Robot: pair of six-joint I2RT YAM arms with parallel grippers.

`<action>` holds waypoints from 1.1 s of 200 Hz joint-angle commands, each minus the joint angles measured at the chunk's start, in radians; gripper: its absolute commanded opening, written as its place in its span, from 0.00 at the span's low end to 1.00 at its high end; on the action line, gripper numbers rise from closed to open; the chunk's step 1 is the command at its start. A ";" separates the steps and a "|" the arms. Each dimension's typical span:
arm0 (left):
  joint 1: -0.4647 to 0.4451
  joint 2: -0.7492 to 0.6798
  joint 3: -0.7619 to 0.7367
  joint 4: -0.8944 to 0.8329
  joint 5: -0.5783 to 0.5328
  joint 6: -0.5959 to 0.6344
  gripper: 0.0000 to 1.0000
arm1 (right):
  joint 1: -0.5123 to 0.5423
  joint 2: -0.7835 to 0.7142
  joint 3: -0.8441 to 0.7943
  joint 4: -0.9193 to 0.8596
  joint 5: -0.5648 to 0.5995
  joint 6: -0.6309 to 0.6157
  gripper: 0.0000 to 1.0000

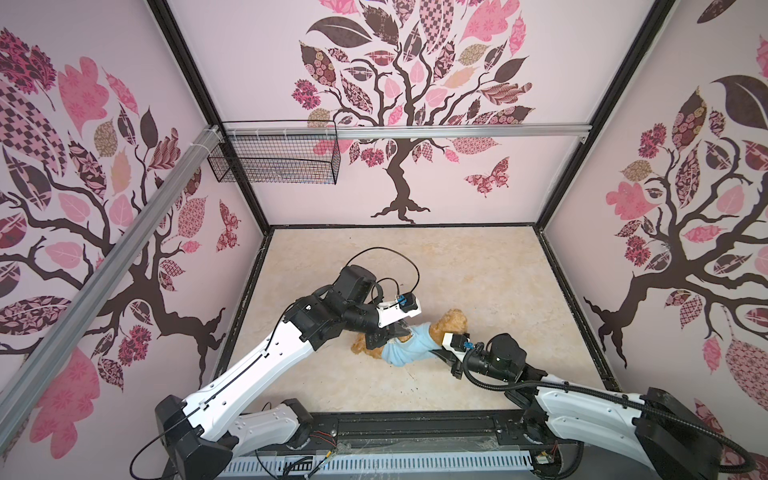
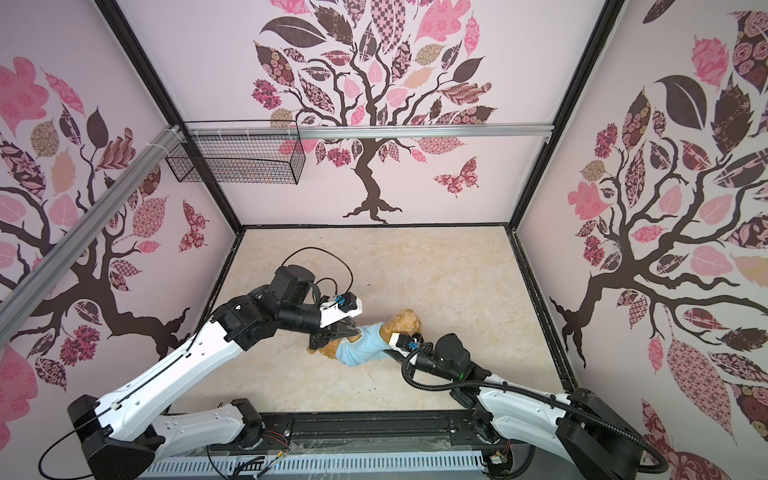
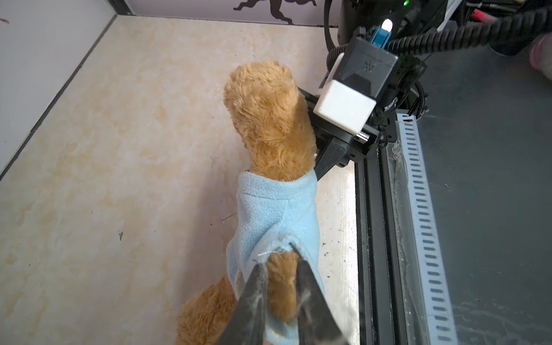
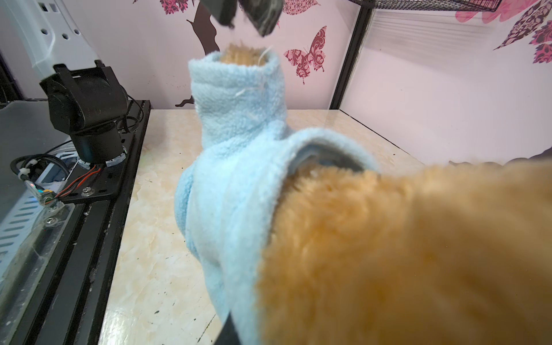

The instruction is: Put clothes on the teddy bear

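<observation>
Golden-brown fluffy plush teddy bear (image 1: pixel 451 321) is mid-table on the cream marble-look tabletop (image 1: pixel 478 266), a bit right of centre, head to the right. It wears a light-blue fleece shirt (image 1: pixel 409 348). The left gripper (image 3: pixel 279 265) is at the sleeve (image 4: pixel 236 89) end on the bear's far-left side, jaws a little apart, straddling the brown paw (image 3: pixel 282 286) that pokes out. In the right wrist view its tips look just off the paw, nothing gripped. The right gripper (image 1: pixel 437 352) comes from the near right and is narrowly closed on the bear at the shirt collar; fur hides the pads. Its black-and-white wrist camera box (image 1: pixel 455 340) covers part of the head in both top views. A black wire basket (image 1: pixel 274 156) hangs on the silver rail (image 1: pixel 457 131), far left, well apart.
</observation>
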State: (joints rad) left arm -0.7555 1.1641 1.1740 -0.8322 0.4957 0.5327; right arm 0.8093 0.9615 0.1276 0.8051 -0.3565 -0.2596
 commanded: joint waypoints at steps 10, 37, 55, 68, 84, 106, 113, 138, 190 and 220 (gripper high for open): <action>-0.007 0.025 0.055 -0.050 -0.040 0.033 0.24 | -0.003 -0.004 0.049 0.052 -0.010 -0.004 0.08; -0.007 0.053 0.066 -0.054 -0.069 0.038 0.25 | -0.004 -0.007 0.045 0.054 -0.011 -0.002 0.08; -0.010 0.074 0.073 -0.064 -0.078 0.043 0.26 | -0.004 -0.012 0.043 0.054 -0.012 0.002 0.08; -0.013 0.084 0.076 -0.073 -0.077 0.049 0.28 | -0.004 -0.013 0.044 0.054 -0.012 0.003 0.08; -0.017 0.095 0.076 -0.081 -0.075 0.051 0.31 | -0.004 -0.014 0.046 0.056 -0.013 0.006 0.08; -0.035 0.120 0.078 -0.109 -0.088 0.062 0.35 | -0.003 -0.012 0.053 0.067 -0.013 0.017 0.08; -0.044 0.131 0.077 -0.115 -0.101 0.064 0.37 | -0.003 -0.012 0.059 0.068 -0.013 0.023 0.08; -0.090 0.187 0.071 -0.131 -0.146 0.070 0.38 | -0.003 0.010 0.088 0.109 -0.030 0.074 0.08; -0.100 0.138 0.094 -0.034 -0.064 -0.005 0.00 | -0.003 0.017 0.049 0.097 0.075 0.132 0.08; 0.048 -0.084 -0.092 0.457 0.257 -0.353 0.00 | -0.003 -0.016 -0.044 0.115 0.186 0.206 0.07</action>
State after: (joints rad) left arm -0.8036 1.2613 1.2068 -0.8101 0.4553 0.4747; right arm 0.8097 0.9794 0.1242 0.8284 -0.2867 -0.1318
